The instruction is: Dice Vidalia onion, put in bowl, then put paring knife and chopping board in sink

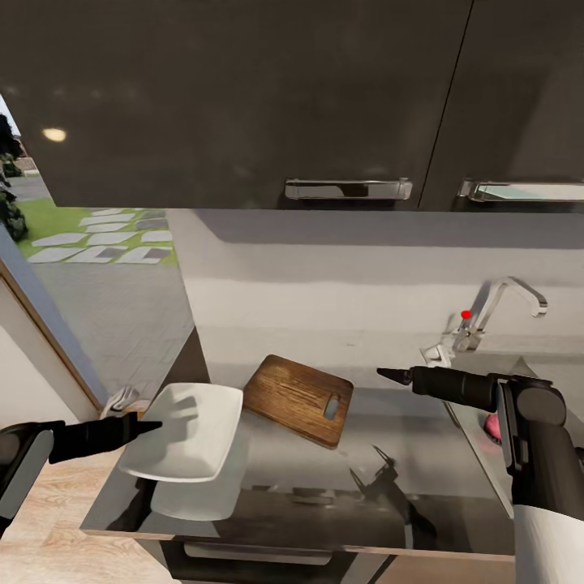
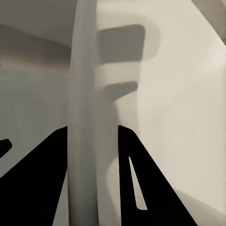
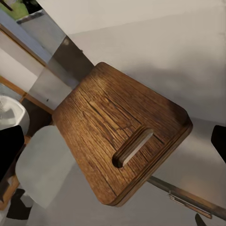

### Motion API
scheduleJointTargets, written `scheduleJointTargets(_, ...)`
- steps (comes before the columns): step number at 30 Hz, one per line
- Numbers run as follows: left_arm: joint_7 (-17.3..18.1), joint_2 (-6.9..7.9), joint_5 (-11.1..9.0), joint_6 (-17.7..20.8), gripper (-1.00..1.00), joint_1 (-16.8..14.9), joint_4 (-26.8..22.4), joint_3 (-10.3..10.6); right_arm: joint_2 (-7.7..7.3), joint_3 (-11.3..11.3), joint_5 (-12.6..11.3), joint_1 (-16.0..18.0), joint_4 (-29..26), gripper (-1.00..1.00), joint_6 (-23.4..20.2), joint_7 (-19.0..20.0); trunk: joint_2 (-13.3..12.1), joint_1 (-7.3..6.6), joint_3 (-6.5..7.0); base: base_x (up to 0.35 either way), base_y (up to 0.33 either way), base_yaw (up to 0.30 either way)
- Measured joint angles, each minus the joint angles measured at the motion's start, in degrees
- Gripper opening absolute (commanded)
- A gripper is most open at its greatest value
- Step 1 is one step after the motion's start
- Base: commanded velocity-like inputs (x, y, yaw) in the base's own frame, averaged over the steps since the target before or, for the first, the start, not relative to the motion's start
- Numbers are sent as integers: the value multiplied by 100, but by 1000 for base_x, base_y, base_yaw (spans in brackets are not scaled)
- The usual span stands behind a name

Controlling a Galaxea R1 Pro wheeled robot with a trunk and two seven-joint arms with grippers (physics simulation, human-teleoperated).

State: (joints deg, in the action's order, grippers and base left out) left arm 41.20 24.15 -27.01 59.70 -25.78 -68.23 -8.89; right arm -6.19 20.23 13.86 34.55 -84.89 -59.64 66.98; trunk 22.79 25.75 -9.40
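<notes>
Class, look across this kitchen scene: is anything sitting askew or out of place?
Yes. The bowl is lifted and tilted, its rim between the left gripper's jaws, its shadow on the countertop below. The chopping board lies skewed to the counter's edge.

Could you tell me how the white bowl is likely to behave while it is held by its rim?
The bowl looks rigid and glossy, so it may slip between the left gripper jaws, which straddle its rim in the left wrist view. Gripped at one edge, it appears lifted off the countertop, so it could tilt or swing.
</notes>
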Motion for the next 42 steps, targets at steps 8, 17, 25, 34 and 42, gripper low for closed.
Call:
scheduleJointTargets(8,-23,-4,2,-4,-100,0,33,-1,2,0,0,0,3,100,0,-6,0,0,0,0,0,0)
scheduleJointTargets(17,-29,-6,8,-12,-100,0,76,-1,2,0,5,0,4,100,0,-7,0,0,0,0,0,0)
scheduleJointTargets(25,-30,-6,7,-19,-100,0,82,1,2,0,-1,0,4,100,0,-7,0,0,0,0,0,0)
scheduleJointTargets(34,-32,2,45,-26,-100,0,114,1,-4,0,-2,0,4,100,0,-7,0,0,0,0,0,0)
scheduleJointTargets(42,-57,2,54,-31,100,0,126,0,-3,0,-2,0,4,100,0,-7,0,0,0,0,0,0)
